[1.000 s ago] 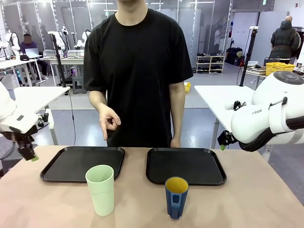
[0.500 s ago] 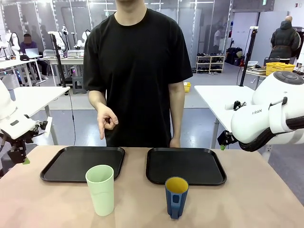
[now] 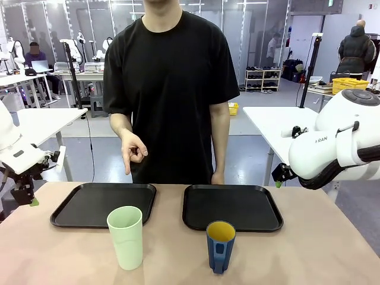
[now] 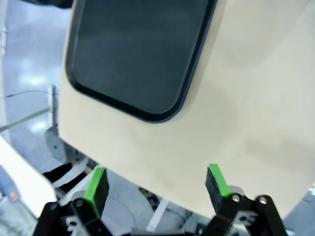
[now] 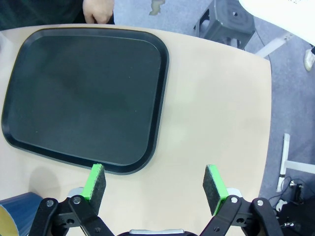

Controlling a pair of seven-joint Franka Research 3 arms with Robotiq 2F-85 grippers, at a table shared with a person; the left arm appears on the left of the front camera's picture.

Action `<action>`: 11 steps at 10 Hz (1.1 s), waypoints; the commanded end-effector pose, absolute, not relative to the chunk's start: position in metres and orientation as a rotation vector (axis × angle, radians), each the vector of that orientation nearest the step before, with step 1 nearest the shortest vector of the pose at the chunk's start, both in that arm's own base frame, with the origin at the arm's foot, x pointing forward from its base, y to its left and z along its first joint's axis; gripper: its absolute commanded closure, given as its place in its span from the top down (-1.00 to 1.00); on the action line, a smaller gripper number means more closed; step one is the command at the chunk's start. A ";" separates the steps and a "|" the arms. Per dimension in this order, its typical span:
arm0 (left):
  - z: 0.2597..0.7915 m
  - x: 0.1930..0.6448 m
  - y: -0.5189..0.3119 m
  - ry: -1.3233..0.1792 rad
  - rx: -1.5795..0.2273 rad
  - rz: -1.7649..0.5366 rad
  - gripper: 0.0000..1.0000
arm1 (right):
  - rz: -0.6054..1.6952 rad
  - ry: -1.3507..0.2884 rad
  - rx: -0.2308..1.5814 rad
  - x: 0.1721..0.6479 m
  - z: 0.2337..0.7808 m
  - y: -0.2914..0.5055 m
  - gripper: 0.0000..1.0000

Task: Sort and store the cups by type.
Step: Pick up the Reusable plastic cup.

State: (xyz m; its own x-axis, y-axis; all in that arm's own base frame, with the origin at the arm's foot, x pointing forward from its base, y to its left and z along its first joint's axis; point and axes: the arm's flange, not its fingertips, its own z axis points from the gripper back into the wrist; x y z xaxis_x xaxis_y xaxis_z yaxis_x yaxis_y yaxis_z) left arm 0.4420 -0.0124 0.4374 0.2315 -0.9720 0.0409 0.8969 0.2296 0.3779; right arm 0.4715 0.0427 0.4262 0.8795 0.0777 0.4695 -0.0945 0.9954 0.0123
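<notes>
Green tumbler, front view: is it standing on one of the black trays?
No, the green tumbler stands on the bare table, just in front of the left black tray.

Left tray (image 3: pixel 104 203) and right tray (image 3: pixel 231 206): open flat surfaces, with a narrow strip of table (image 3: pixel 320 249) between them. Green tumbler (image 3: pixel 125 237) stands upright just in front of the left tray. Blue mug (image 3: pixel 220 246) stands just in front of the right tray, handle toward the near edge. Open gap between the two cups, and open table outside each. Person's hand (image 3: pixel 133 151) hangs above the left tray's far edge; other hand (image 3: pixel 219 177) sits at the right tray's far rim
</notes>
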 end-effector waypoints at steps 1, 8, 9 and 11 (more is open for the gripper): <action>0.411 0.430 -0.004 -0.358 0.129 -1.408 1.00 | 0.100 -0.489 0.024 0.473 0.425 0.042 1.00; 0.327 0.389 0.024 -0.698 -0.395 -1.431 1.00 | 0.100 -0.489 0.024 0.473 0.425 0.042 1.00; 0.318 0.389 0.025 -0.734 -0.511 -1.447 1.00 | 0.100 -0.489 0.024 0.473 0.425 0.042 1.00; 0.310 0.393 0.020 -0.824 -0.714 -1.455 1.00 | 0.100 -0.489 0.024 0.473 0.425 0.042 1.00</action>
